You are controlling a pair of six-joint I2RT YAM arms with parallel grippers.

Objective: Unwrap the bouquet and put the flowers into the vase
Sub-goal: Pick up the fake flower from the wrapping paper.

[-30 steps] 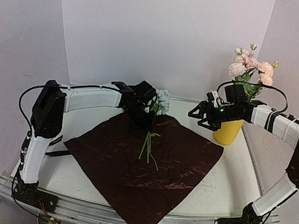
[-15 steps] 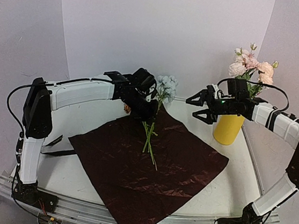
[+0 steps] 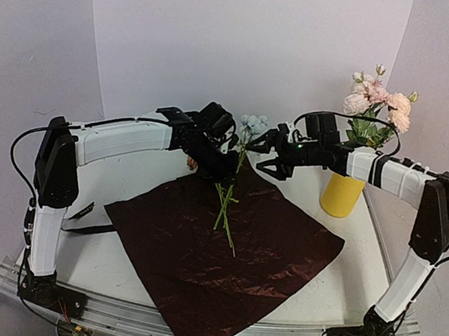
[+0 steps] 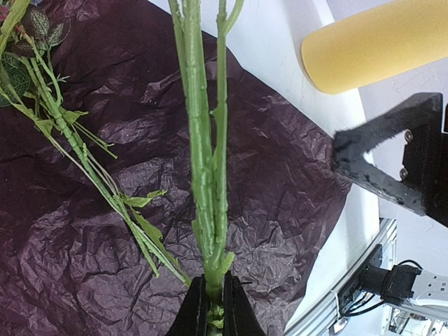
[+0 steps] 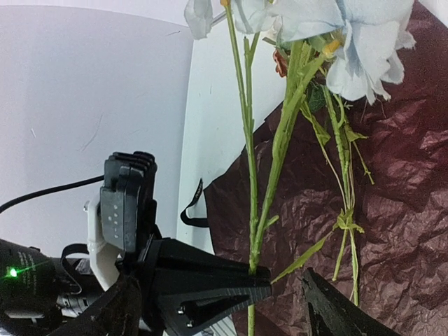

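The dark red wrap (image 3: pixel 224 241) lies spread flat on the table. My left gripper (image 3: pixel 226 168) is shut on thick green stems (image 4: pixel 206 140) of the flowers (image 3: pixel 249 126), holding their pale white blooms up above the sheet. Thinner stems (image 3: pixel 223 212) hang down to the wrap. My right gripper (image 3: pixel 263 158) is open just right of the held flowers; its fingers (image 5: pixel 339 311) point towards the stems (image 5: pixel 280 154), not touching them. The mustard-yellow vase (image 3: pixel 341 196) stands at the right with pink flowers (image 3: pixel 376 100) in it.
A black ribbon (image 3: pixel 80 220) lies on the table left of the wrap. White walls close in the back and both sides. The vase (image 4: pixel 378 45) is close behind my right arm, near the table's right edge.
My right gripper has swung left from the vase to the held flowers. My left gripper lifted the flowers off the wrap a second ago and has since held still.
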